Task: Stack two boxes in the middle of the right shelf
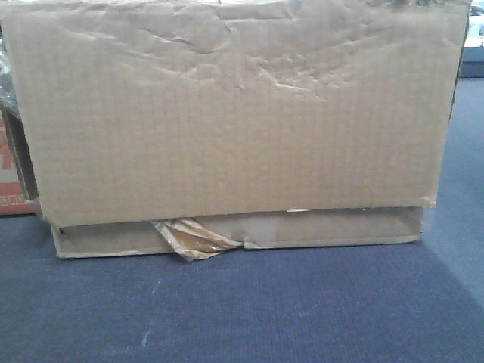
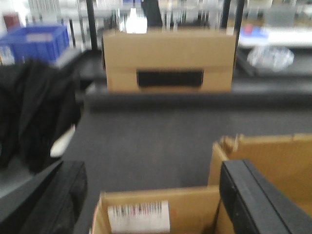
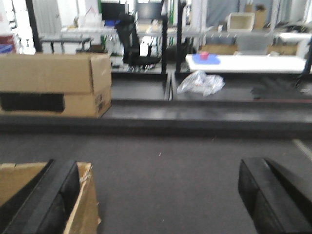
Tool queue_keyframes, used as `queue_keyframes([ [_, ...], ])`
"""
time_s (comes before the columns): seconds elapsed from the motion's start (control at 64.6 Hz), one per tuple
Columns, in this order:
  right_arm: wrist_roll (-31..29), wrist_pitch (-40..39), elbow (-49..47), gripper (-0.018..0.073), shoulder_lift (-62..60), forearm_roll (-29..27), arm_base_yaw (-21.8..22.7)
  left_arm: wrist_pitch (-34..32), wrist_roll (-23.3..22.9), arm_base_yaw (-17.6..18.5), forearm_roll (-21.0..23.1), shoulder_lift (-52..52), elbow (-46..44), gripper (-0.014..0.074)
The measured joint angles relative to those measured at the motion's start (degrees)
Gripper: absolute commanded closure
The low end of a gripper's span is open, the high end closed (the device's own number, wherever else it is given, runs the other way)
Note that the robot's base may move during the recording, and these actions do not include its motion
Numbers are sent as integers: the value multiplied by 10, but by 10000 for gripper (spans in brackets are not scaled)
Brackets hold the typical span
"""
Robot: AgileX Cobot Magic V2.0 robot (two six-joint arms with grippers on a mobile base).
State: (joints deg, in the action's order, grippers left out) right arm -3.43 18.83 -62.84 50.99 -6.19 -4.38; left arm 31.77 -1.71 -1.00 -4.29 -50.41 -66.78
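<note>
One tall box [image 1: 234, 113]; one flat box [image 1: 325, 231]

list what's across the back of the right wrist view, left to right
cardboard box → black office chair → crumpled plastic bag → beige crate

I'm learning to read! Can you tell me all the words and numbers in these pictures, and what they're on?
Nothing here can be read.
White barcode label on the near cardboard box: bars show, print too blurred.
Dark print on the far cardboard box: too blurred.
Pale marks on the red object at the front view's left edge: cut off, unreadable.
</note>
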Motion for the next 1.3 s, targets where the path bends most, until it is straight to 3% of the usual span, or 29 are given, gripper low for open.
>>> queue_keyframes([
  [0.248,0,42,0,-9,24,-2,-42,230,13,-8,-2,-157,-138,130],
  [0.371,0,75,0,-9,29,-2,-53,312,52,-42,-4,-229,-193,125],
  [0.433,0,96,0,-9,30,-2,-58,343,83,-70,3,-271,-212,78],
  [0.526,0,110,0,-9,30,-2,-60,356,118,-108,24,-313,-217,6],
  [0.665,0,117,0,-9,30,-2,-60,352,172,-145,61,-371,-219,0],
  [0.882,0,120,0,-9,30,-2,-60,314,192,-152,75,-443,-220,42],
  [0.975,0,122,0,-9,30,-2,-60,303,193,-152,76,-470,-220,88],
  [1.052,0,127,0,-9,30,-2,-60,299,194,-152,76,-487,-220,176],
  [1.16,0,129,0,-9,30,-2,-60,297,195,-152,76,-502,-220,354],
  [1.3,0,130,0,-9,30,-2,-60,293,195,-152,77,-504,-220,659],
])
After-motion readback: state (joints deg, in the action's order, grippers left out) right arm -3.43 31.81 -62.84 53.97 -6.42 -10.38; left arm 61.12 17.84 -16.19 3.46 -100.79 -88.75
